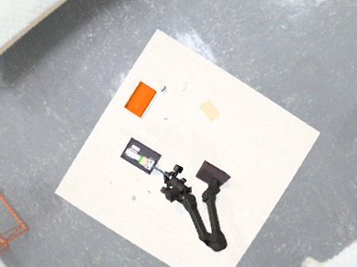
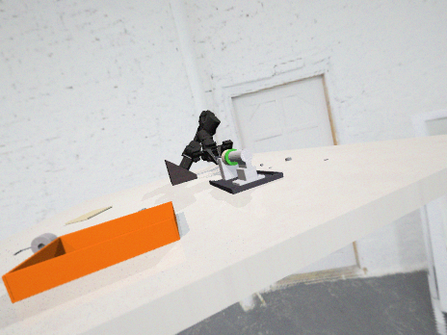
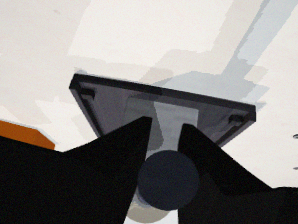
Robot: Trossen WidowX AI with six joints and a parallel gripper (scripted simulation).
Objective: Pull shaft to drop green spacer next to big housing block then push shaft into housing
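The shaft is a dark bluish rod sticking out of the fixture, its round end filling the lower middle of the wrist view. My gripper is shut on the shaft outside the fixture. The pale housing block stands on a dark tray. The green spacer is up on the shaft line against the housing, not on the tray. A tan spacer sits beside it, next to the pale support. Shaft inside the spacers is hidden.
An open orange bin stands beyond the fixture. A pale yellow card and a small grey roll lie on the table. The arm's dark base plate is right of the gripper in the top view.
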